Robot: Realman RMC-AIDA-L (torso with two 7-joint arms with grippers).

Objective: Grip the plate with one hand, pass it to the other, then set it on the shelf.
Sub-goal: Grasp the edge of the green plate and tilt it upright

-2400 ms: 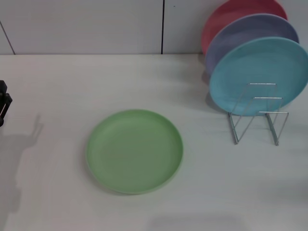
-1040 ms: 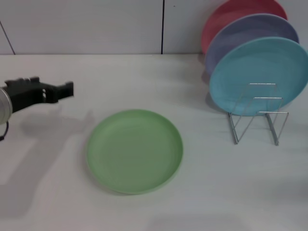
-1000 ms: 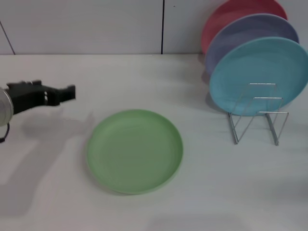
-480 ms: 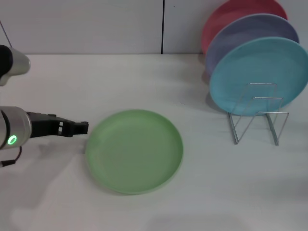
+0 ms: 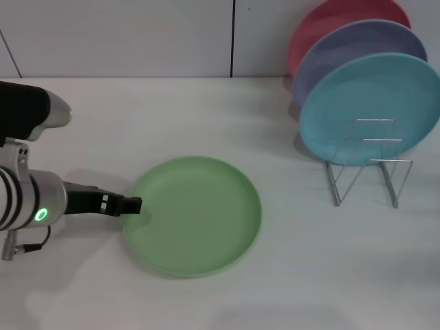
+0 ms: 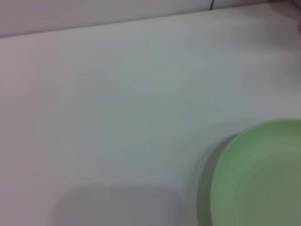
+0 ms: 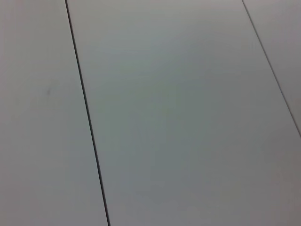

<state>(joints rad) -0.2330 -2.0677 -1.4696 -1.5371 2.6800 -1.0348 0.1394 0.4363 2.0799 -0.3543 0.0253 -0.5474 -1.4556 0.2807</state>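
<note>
Matte green round plate (image 5: 196,216), flat

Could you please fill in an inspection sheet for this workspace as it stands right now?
Surface: white table, no spills seen.
Job's things: green plate lies flat on the table; wire rack stands to its right, front slots free.
Clutter: turquoise plate, lavender plate and pink plate stand upright in the rack.
Grippers: left gripper is low at the green plate's left rim; grasp not confirmed. Right gripper not in view.
Cables: short dark cable under the left arm.
Surroundings: pale panelled wall behind the table.
</note>
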